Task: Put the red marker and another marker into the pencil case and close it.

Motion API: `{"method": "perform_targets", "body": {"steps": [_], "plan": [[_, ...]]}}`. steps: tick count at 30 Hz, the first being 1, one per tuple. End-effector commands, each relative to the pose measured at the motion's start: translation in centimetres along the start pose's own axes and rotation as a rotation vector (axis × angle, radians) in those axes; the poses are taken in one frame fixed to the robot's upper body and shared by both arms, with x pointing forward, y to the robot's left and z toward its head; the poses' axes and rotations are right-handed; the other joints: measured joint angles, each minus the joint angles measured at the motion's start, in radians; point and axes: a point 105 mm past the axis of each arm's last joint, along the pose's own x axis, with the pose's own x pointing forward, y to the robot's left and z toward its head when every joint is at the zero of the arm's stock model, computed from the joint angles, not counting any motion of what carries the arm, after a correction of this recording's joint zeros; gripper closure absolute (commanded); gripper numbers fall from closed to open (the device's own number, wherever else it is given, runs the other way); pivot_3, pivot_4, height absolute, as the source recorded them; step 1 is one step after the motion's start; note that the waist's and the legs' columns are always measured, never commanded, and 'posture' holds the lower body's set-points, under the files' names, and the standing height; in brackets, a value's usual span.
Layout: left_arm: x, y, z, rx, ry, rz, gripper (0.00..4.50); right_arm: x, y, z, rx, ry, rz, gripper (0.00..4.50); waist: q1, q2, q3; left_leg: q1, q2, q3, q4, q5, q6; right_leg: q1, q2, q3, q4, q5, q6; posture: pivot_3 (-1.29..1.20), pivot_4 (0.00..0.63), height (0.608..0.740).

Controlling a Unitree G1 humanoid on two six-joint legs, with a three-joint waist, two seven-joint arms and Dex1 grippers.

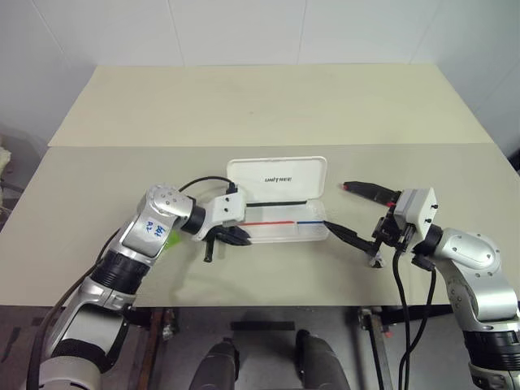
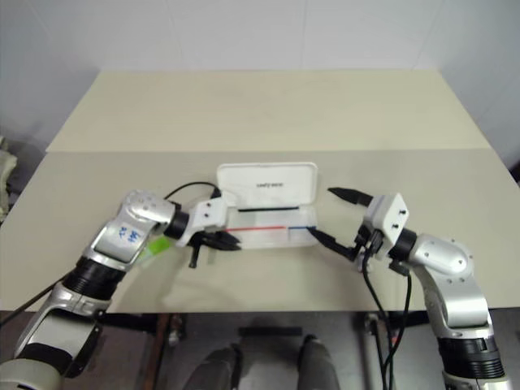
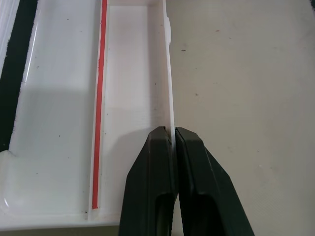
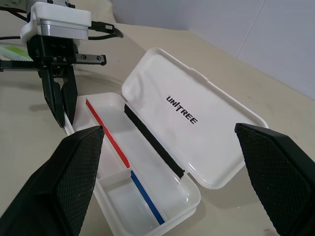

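The white pencil case (image 1: 280, 231) lies open at the table's middle, its lid (image 4: 197, 123) tipped back and red, blue and black stripes inside. My left gripper (image 1: 244, 239) is at the tray's left end, shut on the thin front wall (image 3: 171, 88). My right gripper (image 1: 335, 205) hangs wide open just off the case's right end, holding nothing. The light green marker (image 1: 171, 241) lies on the table, partly under my left forearm. A speck of red (image 1: 344, 187) shows at my right gripper's far fingertip; I cannot tell whether it is the red marker.
A small grey lump (image 1: 375, 262) sits at the lower end of my right gripper. The beige table (image 1: 268, 106) stretches far behind the case, with a seam across it. Its front edge runs close below both arms.
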Motion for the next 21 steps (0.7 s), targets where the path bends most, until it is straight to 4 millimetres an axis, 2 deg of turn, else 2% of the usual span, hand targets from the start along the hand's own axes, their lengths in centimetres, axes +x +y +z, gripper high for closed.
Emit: {"method": "perform_targets", "body": {"steps": [1,4,7,10,21], "plan": [[0.8,-1.2,-1.3,-0.039,0.025,-0.058,4.49,0.1,-0.2,1.0,-0.029,-0.039,-0.001,0.00,0.000,0.000,0.000,0.000,0.000,0.000,0.000,0.000,0.000,0.000,0.000,0.000,0.000,0.000,0.000,0.00,0.150,0.740],[0.8,-1.2,-1.5,-0.056,0.023,-0.056,4.49,0.1,-0.2,1.0,-0.028,-0.039,-0.001,0.00,0.000,0.000,0.000,0.001,0.000,0.000,0.000,0.000,0.000,0.000,0.000,0.000,0.001,0.000,0.000,0.00,0.150,0.740],[0.9,-1.2,-1.2,-0.058,0.008,-0.066,3.72,0.1,-0.2,1.0,-0.028,-0.040,-0.001,0.00,0.000,0.000,0.000,0.001,0.000,0.001,0.001,0.000,0.000,0.000,0.000,0.001,0.002,0.000,0.000,0.00,0.150,0.740],[0.9,-0.8,0.0,-0.041,-0.062,-0.041,2.72,0.2,-0.1,0.9,-0.026,-0.043,0.000,0.00,0.002,0.000,0.000,0.001,0.000,0.001,0.001,0.000,0.000,0.000,0.000,0.001,0.002,0.000,0.000,0.00,0.150,0.740],[-0.4,-1.1,0.3,-0.071,-0.124,-0.041,2.72,0.5,0.0,0.5,-0.014,-0.052,0.009,0.00,-0.001,0.000,0.000,0.001,0.000,0.001,0.003,0.000,0.000,-0.001,0.000,0.002,0.005,0.000,0.000,0.00,0.150,0.740]]}}
